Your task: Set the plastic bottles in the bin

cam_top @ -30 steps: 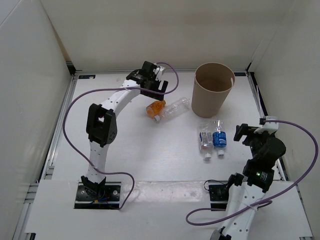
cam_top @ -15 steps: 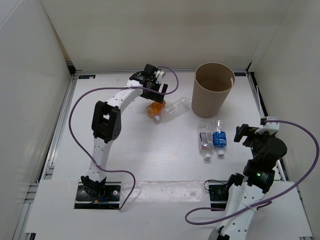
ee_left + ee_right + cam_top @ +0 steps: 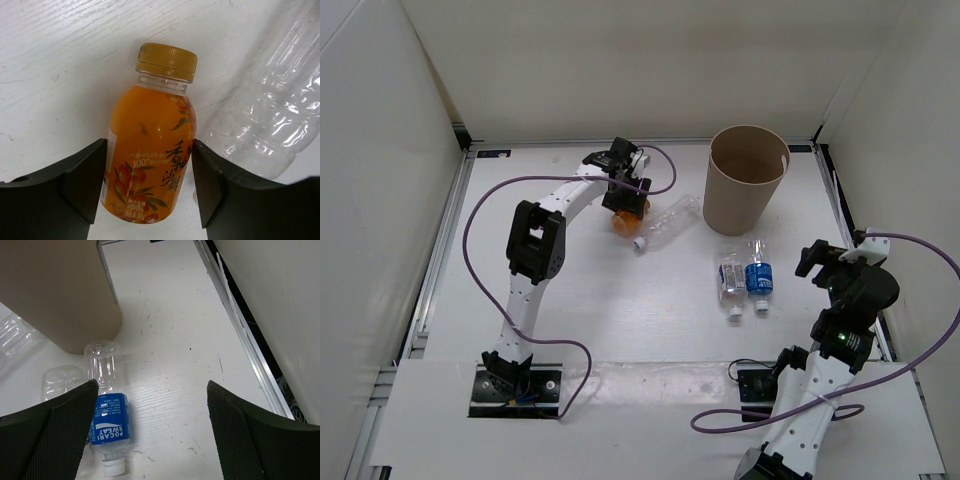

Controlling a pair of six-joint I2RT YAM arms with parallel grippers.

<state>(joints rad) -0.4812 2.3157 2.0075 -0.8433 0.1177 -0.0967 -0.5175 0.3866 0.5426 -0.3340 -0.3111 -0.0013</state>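
The orange-tinted bottle (image 3: 150,150) lies on the white table at the back, gold cap pointing away from my left wrist camera. My left gripper (image 3: 149,170) has its black fingers pressed against both sides of the bottle's body, shut on it (image 3: 625,218). A longer clear bottle (image 3: 270,115) lies right beside it, against the right finger. The tan bin (image 3: 748,180) stands upright at the back right. In front of it lie a blue-label bottle (image 3: 110,415) and a pale-label clear bottle (image 3: 730,280). My right gripper (image 3: 152,435) hangs open just right of the blue-label bottle, holding nothing.
White walls enclose the table on three sides. A metal rail (image 3: 250,355) runs along the table's right edge, close to my right gripper. Purple cables loop from both arms. The bin's wall (image 3: 55,290) fills the right wrist view's upper left.
My left gripper came down over the orange-tinted bottle and its fingers closed on the bottle's sides. The right arm shifted slightly and stays open.
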